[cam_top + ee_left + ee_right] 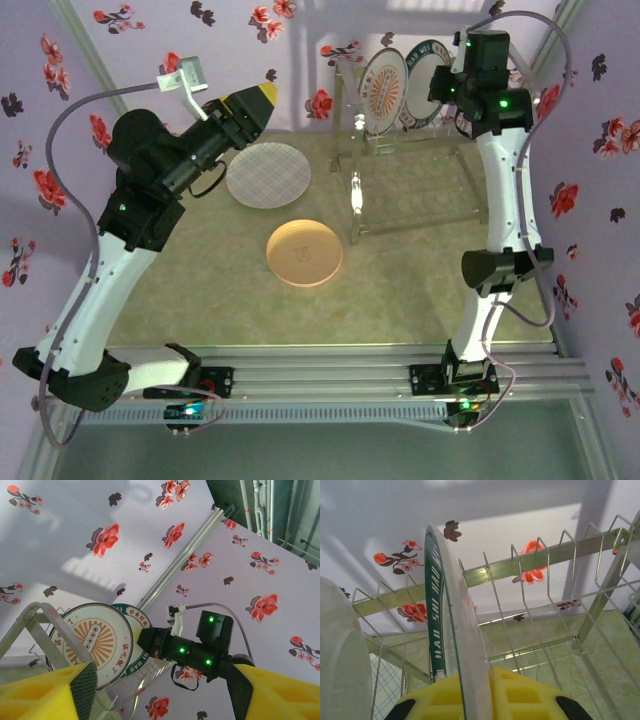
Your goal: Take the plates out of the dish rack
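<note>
Right arm (503,185) extended to upper right, right jaws clamped on green-rimmed plate (436,615); left jaws apart, raised upper left

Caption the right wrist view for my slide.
Wrist view: right gripper holds the green-rimmed plate standing in the dish rack.

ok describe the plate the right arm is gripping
Look to the chrome dish rack at the far right of the table. Two plates stand upright in its top tier; pick the right-hand plate. Its dark green lettered rim sets it apart from the orange-sunburst plate beside it.
</note>
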You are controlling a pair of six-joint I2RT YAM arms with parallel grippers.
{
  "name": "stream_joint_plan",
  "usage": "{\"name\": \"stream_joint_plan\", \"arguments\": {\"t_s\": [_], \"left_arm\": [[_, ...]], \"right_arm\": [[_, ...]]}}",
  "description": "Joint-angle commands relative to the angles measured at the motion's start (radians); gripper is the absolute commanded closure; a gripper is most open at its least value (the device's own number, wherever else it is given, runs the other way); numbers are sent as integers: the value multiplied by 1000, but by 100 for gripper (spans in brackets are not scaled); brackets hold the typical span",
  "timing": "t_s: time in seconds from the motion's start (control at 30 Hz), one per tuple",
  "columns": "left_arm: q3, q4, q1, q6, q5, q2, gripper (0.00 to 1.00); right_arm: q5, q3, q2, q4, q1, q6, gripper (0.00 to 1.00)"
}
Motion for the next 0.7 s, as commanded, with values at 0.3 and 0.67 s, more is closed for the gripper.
{"name": "stream_joint_plan", "arguments": {"t_s": [0.3,0.67], "left_arm": [[-6,51,-9,9,15,6,29],[-5,60,-20,0,23,23,29]], "right_arm": [[265,73,-53,23,105,-122,99],[385,72,-149,60,124,-189,100]]}}
